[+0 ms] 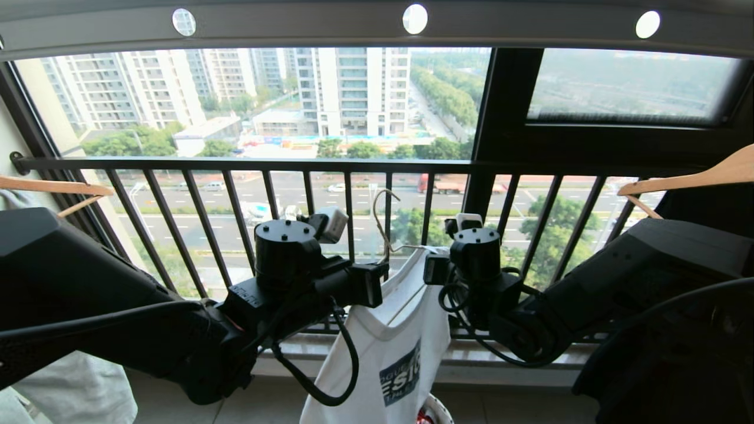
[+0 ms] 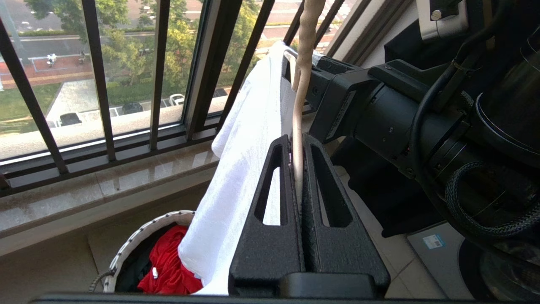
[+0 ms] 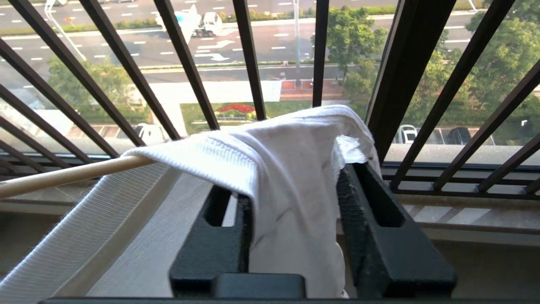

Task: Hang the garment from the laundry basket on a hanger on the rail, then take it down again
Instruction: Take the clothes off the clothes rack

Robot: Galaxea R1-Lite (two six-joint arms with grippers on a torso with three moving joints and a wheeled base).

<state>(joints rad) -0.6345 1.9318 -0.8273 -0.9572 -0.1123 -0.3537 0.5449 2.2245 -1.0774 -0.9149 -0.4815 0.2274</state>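
The garment (image 1: 400,347) hangs below the rail (image 1: 377,26), draped on the hanger (image 2: 298,105), whose neck the left gripper (image 2: 298,169) clamps. The right gripper (image 3: 295,202) straddles the shoulder cloth, jaws partly closed; better pinch cloth only, then ease it along the wire.

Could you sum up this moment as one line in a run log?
stage: dressing hanger | left gripper: shut on hanger | right gripper: around T-shirt shoulder | rail: hanger not hooked
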